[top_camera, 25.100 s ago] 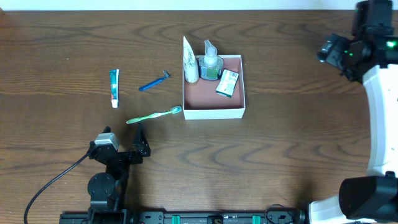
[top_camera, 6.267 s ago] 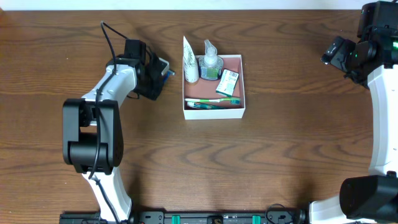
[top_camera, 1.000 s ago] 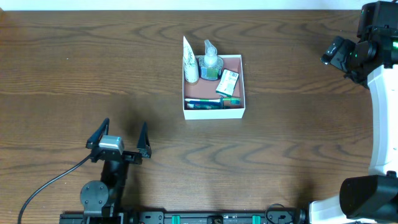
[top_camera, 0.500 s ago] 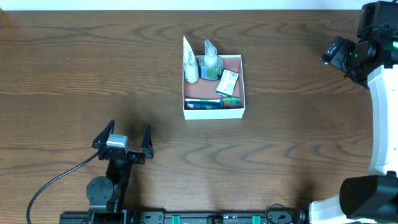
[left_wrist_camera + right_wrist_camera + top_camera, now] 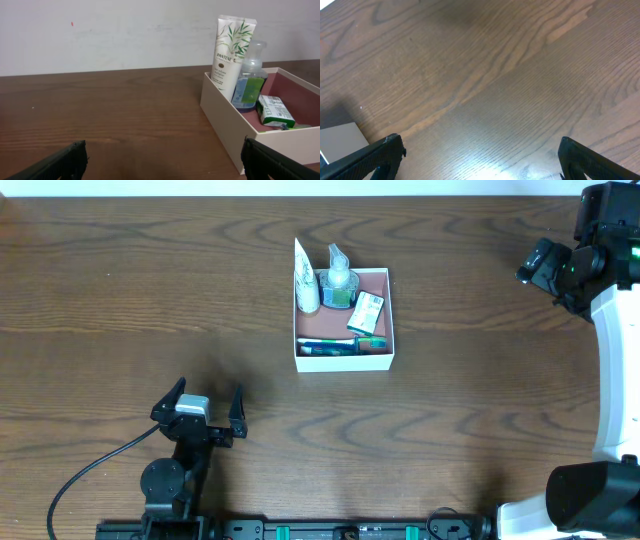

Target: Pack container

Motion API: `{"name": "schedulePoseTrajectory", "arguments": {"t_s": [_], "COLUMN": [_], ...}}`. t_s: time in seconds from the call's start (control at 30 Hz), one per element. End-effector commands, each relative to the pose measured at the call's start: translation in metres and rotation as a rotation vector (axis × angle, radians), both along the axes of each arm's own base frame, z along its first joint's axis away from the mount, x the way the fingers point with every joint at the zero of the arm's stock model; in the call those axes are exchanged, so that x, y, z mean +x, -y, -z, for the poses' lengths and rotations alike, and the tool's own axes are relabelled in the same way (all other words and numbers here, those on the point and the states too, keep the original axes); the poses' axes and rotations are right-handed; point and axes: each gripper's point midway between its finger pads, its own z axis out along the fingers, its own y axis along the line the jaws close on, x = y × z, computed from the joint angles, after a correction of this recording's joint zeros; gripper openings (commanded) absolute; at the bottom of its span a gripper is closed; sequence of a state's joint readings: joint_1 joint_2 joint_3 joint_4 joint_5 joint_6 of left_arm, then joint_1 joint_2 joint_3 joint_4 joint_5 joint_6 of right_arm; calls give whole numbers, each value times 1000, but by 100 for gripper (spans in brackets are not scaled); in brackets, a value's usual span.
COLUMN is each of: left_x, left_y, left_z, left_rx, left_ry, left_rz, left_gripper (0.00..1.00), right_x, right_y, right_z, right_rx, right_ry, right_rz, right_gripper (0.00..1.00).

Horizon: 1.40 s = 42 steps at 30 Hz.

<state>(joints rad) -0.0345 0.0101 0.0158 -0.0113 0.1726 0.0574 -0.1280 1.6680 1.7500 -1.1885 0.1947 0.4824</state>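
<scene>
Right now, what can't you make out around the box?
Overhead: the long items by the container's front wall, too small to identify.
Left wrist: the container's near wall hides its near floor; the frame edge cuts off its right side.
Right wrist: a white corner is cut off at the left edge.
</scene>
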Motion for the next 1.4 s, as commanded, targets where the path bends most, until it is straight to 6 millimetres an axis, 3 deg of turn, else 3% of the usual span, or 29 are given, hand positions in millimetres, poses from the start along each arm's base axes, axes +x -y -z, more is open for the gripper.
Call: {"name": "schedulePoseTrajectory", "arguments": {"t_s": [0.0,1.13,1.27,1.37], "left_x": [-1,-1,-1,-1], "left_y": [1,1,1,1], "left_z": [15,15,15,15], "left_rx": [18,18,18,18], "left_ry": [-48,-48,-48,-48], "left_rz": [10,10,10,10], "left_gripper": [98,98,98,98], "right_x": [0,0,-5,-16], "right_y": [2,2,-4,-22], "right_z": [0,-1,-15,-35], "right_rx": [1,1,-4,-8], "right_ry": [3,3,41,87], "right_rz": [13,13,-1,-44], "right_gripper": [99,99,99,99]}}
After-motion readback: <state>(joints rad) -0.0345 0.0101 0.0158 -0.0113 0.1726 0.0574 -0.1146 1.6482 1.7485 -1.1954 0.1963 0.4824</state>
